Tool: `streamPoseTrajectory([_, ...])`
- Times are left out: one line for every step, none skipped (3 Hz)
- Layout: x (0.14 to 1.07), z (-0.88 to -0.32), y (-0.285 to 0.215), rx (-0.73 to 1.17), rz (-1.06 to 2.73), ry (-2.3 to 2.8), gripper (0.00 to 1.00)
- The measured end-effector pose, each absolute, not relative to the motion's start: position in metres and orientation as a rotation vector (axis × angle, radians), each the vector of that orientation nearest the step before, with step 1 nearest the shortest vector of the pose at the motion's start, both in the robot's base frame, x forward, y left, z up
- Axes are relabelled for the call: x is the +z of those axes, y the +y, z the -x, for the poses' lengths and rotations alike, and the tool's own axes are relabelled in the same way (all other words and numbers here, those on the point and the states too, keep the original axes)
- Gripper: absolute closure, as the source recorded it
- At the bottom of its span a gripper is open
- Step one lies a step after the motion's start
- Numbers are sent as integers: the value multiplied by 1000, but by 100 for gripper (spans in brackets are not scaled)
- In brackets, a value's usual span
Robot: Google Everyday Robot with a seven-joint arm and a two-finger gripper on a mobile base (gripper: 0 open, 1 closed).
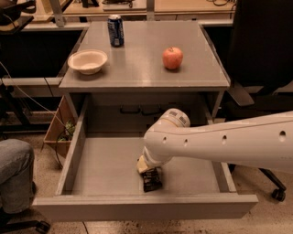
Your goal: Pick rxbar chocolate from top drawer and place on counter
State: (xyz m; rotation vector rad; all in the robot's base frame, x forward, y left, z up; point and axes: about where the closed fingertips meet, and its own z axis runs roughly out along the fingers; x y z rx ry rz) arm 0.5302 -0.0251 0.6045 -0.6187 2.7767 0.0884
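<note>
No legible text, end effector (pixel 148 170) in top drawer (pixel 107 167)

warm, dimmish light from overhead. the claw (pixel 147 168) is low in the top drawer (pixel 105 169), at the rxbar chocolate (pixel 152 181), which reads almost black. behind the claw, under the surface (pixel 137 68), the drawer's back is in deep shadow; the surface itself shows a soft sheen.

Office-like robotics lab. Workbenches (pixel 183 6) beyond the far edge of the desk (pixel 137 73), wheeled office chair (pixel 262 50) off its right edge. Robot tool (pixel 149 170) down in the top drawer (pixel 137 208).
</note>
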Motion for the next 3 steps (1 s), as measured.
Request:
streamPoseTrajectory([618,-533,-14,97,647,2724,100])
streamPoseTrajectory([664,-559,-24,190,583,2698,100])
streamPoseTrajectory([720,-585,-27,231,648,2632,100])
